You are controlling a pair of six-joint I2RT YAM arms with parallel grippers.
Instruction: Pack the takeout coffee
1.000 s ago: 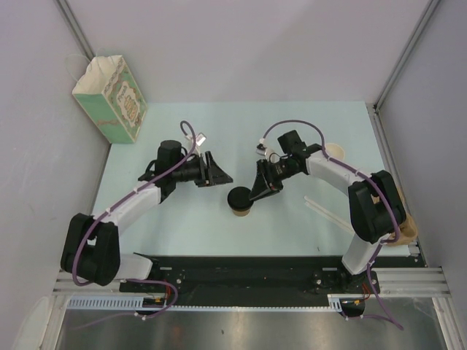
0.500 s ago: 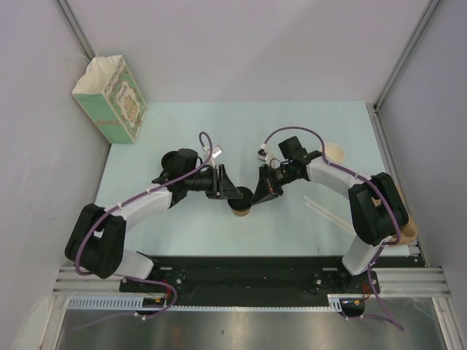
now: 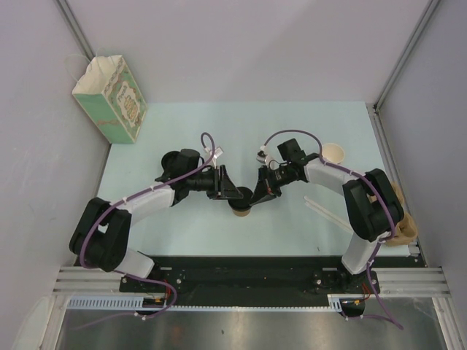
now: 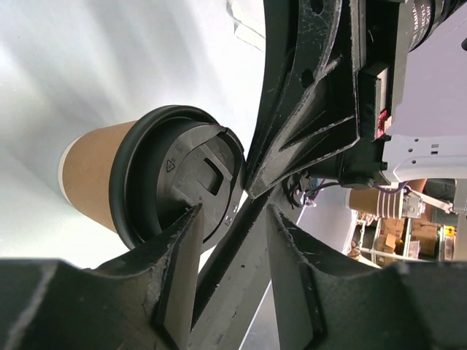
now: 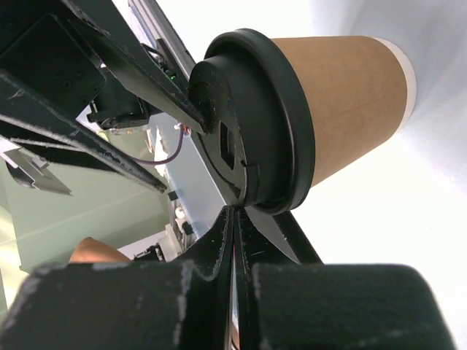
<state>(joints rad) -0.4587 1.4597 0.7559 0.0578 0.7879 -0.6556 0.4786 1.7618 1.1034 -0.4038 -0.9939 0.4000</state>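
Observation:
The takeout coffee (image 3: 240, 208), a tan paper cup (image 4: 91, 175) with a black lid (image 4: 171, 171), stands at the table's middle. Both grippers meet above it. In the left wrist view my left gripper (image 4: 233, 213) is open; one finger (image 4: 179, 262) rests on the lid and the right arm's black fingers (image 4: 292, 131) cross in front of the gap. In the right wrist view my right gripper (image 5: 234, 211) is shut with nothing in it, and its tip touches the lid's rim (image 5: 281, 117). From above, the left gripper (image 3: 235, 194) and right gripper (image 3: 255, 195) flank the lid.
A green patterned paper bag (image 3: 109, 98) stands open at the far left corner. A tan lidless cup (image 3: 335, 152) sits behind the right arm, and more tan cups (image 3: 406, 227) are at the right edge. Pale sticks (image 3: 327, 212) lie right of the coffee.
My left arm swung right until its gripper reached the lid, narrowing a little. My right gripper closed fully over the lid's edge. The cup stayed put.

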